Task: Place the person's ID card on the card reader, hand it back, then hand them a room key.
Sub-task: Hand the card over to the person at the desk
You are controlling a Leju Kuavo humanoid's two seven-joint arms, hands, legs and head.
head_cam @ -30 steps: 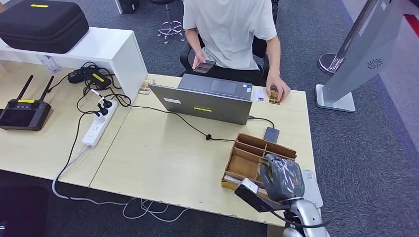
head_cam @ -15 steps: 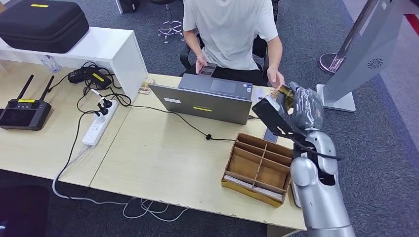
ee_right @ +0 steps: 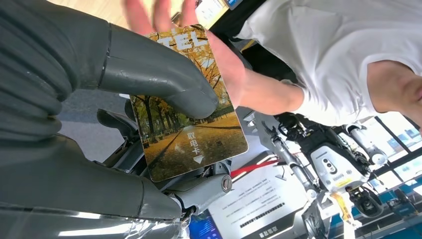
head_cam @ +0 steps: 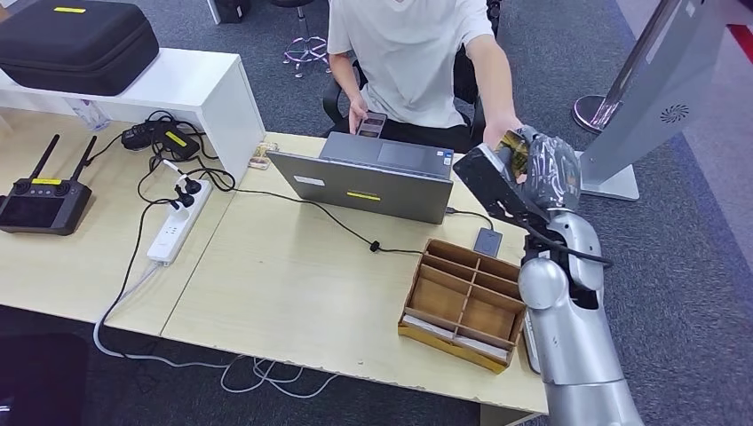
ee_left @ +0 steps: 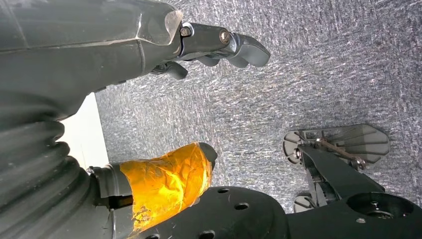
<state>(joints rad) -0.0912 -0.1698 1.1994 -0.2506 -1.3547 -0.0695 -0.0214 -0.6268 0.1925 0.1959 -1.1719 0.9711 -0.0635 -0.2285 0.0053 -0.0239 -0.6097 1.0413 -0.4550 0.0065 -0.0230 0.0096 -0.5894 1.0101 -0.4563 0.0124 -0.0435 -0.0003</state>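
Starting at the left, the remote controller (head_cam: pixel 43 197), power strip (head_cam: pixel 180 223) and black case (head_cam: pixel 78 43) lie well apart from your work; ignore them. The left hand (ee_left: pixel 219 47) hangs over the carpet, fingers apart, holding nothing. Past the laptop (head_cam: pixel 368 182) and wooden organizer (head_cam: pixel 465 300), your right hand (head_cam: pixel 542 173) pinches the room key (ee_right: pixel 186 112) between thumb and fingers, raised beyond the table's far edge. The person's hand (ee_right: pixel 199 30) sits right behind the card. Hold it steady and loosen only once they grip it. The grey kiosk stand (head_cam: pixel 653 98) stands just beside the arm, so avoid swinging rightward.
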